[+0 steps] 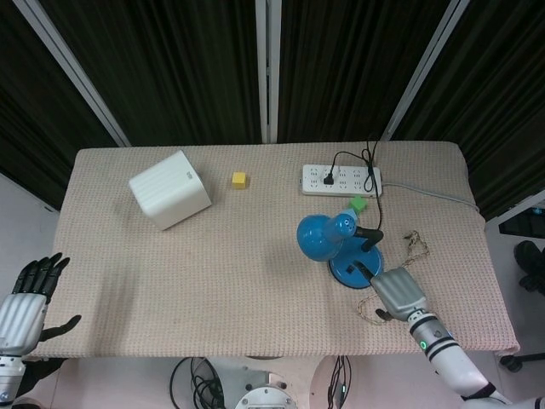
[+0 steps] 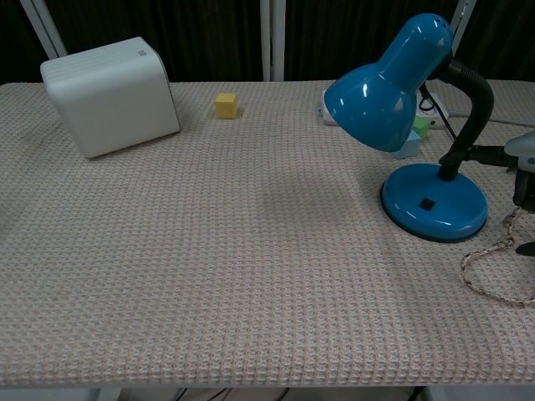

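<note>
lamp: blue desk lamp (image 2: 434,202) is stood right of centre on the tabletop (image 1: 213,256), about midway between front and back; round base flat on the cloth, black bent neck, shade (image 2: 389,84) tipped down-left; no lit patch is seen under it.
switch: small dark button (image 2: 427,203) is seen on top of the base.
handling: base is judged weighty and stiff, glossy so likely slippery; neck is likely bendable; shade is top-heavy and could tip the lamp if pushed high. Best taken at the base rim or low on the neck; the switch is to be pressed straight down.
right hand: right hand (image 1: 398,292) is held just beside the base at its front-right, one dark finger stretched toward the neck; nothing is gripped; whether the finger touches the lamp cannot be told.
left hand: left hand (image 1: 32,294) is held off the front-left corner of the tabletop, fingers spread, nothing held.
near lamp: thin cord loop (image 2: 493,269) is laid on the cloth by the right hand; green block (image 1: 357,204) is set just behind the lamp.
farther: white power strip (image 1: 341,180) with one black plug is placed at the back edge; yellow cube (image 1: 240,180) back-centre; white box (image 1: 169,189) toward the back-left corner.
hidden: right hand is cut off at the chest view's right edge; palm side is not shown; green block is partly covered by the shade there.
</note>
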`<state>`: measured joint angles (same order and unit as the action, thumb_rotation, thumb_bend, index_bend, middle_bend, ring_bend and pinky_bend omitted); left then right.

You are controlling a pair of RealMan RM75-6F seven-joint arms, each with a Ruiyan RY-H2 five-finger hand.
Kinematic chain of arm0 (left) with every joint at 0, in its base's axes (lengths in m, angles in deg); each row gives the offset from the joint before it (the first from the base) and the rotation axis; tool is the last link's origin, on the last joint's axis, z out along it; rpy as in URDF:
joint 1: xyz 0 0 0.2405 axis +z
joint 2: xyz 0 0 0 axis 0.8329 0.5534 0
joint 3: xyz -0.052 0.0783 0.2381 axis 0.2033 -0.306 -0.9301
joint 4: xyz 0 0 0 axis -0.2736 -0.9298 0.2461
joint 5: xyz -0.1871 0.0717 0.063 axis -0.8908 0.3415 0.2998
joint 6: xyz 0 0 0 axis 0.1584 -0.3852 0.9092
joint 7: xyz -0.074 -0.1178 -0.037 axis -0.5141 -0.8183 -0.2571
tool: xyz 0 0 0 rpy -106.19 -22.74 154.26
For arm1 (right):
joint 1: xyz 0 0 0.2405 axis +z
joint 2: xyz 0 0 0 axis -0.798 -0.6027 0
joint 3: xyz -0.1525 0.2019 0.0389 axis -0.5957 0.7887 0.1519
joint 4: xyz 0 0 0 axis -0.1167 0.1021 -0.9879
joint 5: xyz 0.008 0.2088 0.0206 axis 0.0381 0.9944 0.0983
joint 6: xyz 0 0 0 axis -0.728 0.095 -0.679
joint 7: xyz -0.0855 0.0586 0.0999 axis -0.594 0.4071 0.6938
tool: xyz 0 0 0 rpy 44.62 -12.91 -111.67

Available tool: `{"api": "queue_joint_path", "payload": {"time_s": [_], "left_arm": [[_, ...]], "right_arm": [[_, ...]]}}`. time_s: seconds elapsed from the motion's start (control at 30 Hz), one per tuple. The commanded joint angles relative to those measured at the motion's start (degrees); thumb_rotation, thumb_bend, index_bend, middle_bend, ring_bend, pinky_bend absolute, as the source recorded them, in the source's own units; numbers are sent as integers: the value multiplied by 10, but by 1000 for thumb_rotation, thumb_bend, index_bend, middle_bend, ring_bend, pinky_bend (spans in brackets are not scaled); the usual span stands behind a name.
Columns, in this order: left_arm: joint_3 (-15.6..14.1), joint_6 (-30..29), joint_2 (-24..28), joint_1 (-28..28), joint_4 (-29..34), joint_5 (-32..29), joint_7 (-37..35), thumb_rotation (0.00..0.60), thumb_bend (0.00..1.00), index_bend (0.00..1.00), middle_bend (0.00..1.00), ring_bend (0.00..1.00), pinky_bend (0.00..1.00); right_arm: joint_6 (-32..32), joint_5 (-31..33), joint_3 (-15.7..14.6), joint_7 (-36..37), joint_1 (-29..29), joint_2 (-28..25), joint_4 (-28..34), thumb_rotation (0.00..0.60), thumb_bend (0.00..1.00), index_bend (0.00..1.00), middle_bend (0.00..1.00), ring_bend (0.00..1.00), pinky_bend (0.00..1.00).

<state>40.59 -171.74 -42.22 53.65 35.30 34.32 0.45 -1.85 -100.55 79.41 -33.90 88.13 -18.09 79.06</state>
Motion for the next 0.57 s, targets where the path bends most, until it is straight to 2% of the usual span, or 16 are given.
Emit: {"api": "queue_joint_path", "payload": {"time_s": [0.03,0.13,0.27,0.3,0.33,0.37,0.43,0.5,0.57], "left_arm": [[0,1,0,-1,2,1,4,600,146,47,0,0,0],[-1,2,-1,-2,6,3,9,600,146,47,0,0,0],[-1,3,-1,-4,14,8,19,600,147,47,0,0,0],[-1,2,-1,-4,18,9,24,600,147,47,0,0,0],[-1,2,-1,-4,21,11,28,600,146,47,0,0,0],[-1,1,0,-5,25,12,34,600,146,47,0,0,0],[0,1,2,-5,29,12,45,600,146,47,0,0,0],[2,0,3,-5,32,11,61,600,146,47,0,0,0],[4,-3,2,-4,32,10,78,600,146,46,0,0,0]], "right_arm": [[-159,-231,-67,155,-135,-71,-24,600,125,0,906,916,896],[-249,-264,-72,238,-201,-89,-92,600,102,0,908,917,896],[-340,-243,-41,281,-268,-76,-187,600,98,1,875,881,869],[-361,-232,-30,280,-286,-66,-213,600,91,3,815,812,785],[-370,-219,-22,277,-297,-58,-228,600,84,4,703,674,615],[-367,-191,-15,263,-310,-51,-239,600,78,4,557,506,426],[-346,-141,-5,227,-321,-51,-233,600,62,1,180,130,81],[-331,-116,9,213,-324,-47,-229,600,51,0,7,1,0],[-328,-124,20,234,-328,-37,-245,600,49,0,0,0,0]]}}
